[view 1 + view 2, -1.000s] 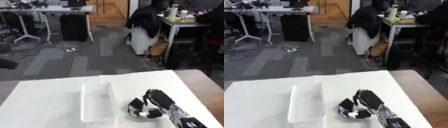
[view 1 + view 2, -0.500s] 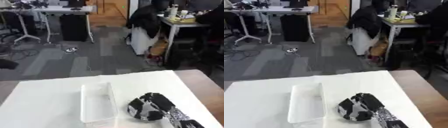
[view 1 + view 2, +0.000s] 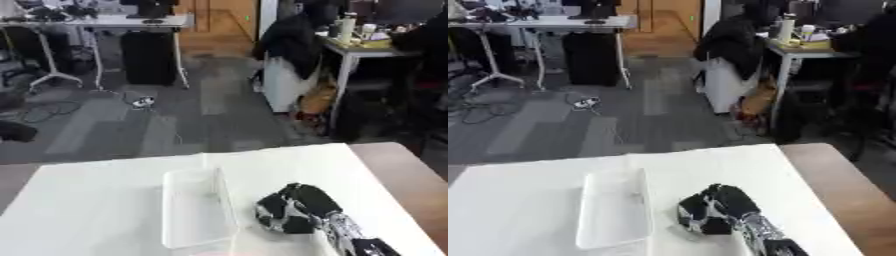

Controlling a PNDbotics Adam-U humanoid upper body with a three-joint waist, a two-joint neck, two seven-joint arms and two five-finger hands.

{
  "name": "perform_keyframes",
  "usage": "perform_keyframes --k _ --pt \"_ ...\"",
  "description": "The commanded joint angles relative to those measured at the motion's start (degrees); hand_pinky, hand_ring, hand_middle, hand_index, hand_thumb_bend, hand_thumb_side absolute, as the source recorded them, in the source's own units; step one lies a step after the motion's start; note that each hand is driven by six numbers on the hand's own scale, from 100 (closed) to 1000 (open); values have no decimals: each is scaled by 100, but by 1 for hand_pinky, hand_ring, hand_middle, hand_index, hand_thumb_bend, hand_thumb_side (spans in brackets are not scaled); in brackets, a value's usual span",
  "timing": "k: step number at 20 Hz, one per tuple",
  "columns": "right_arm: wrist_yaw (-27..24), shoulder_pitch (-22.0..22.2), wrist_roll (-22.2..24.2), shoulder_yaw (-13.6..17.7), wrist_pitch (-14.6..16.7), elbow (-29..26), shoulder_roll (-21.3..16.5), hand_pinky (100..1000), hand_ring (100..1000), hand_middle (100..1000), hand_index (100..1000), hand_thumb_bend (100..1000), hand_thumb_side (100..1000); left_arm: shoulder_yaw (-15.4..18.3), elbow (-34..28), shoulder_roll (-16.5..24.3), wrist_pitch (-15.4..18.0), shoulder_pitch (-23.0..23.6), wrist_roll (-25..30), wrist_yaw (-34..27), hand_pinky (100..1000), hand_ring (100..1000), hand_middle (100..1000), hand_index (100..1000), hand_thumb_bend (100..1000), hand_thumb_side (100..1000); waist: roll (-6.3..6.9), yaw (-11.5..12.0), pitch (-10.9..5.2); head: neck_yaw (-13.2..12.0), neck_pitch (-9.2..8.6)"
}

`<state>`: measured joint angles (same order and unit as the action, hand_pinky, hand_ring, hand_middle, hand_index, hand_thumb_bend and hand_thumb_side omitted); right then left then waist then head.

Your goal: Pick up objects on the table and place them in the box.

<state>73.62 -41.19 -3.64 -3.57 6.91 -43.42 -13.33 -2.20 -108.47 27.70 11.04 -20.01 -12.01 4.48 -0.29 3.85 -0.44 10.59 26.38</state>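
Since a second ago, the right hand [image 3: 293, 215] is looking different: its fingers [image 3: 302, 197], which were closed low over the surface [image 3: 96, 210], are now opening with the knuckles up. The hand is now sitting a touch closer to the box [image 3: 197, 207]. The view itself is also shifting slightly, so part of that drift may be the head moving.

What this means for the task, as a judgement: the hand is opening, so the grasp is not being made now and the carry to the box is still to come. The object itself is not showing clearly now. Pale patches are peeking between the dark fingers, but whether that is the object or the hand's own light parts cannot be told. So it cannot be told for sure whether the fingers are holding anything.

The hand is resting low on the surface just beside the right wall of the clear box, apart from it by a narrow strip of white. The box is lying lengthwise, open at the top, and nothing is showing inside it. If the object is in the fingers, it is sitting just right of the box, not yet over it.

The left hand is not appearing in either view.
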Motion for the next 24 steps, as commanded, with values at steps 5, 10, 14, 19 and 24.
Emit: perform_keyframes --k 5,10,14,19,24 --pt "397 -33 228 73 -459 -306 116 167 384 413 610 875 1000 25 -82 79 2 -123 3 -33 590 606 744 861 154 1000 -5 23 -76 -20 -79" --pt "712 57 795 61 -452 -314 27 100 256 362 583 860 855 24 -82 92 2 -113 5 -30 590 606 744 861 154 1000 -5 5 -78 -40 -46" --pt "535 59 497 195 -260 -446 5 100 100 100 328 807 682 29 -79 100 4 -95 3 -28 589 605 743 861 154 1000 4 -16 -76 -42 -31" --pt "-305 125 -643 328 157 -525 -29 100 100 100 328 791 625 31 -76 103 6 -90 3 -25 589 606 744 861 154 1000 4 -23 -70 -51 -32" --pt "-885 160 -1227 372 391 -506 -43 100 100 100 330 784 591 31 -77 100 5 -95 0 -26 589 606 744 861 154 1000 4 -23 -76 -52 -71"
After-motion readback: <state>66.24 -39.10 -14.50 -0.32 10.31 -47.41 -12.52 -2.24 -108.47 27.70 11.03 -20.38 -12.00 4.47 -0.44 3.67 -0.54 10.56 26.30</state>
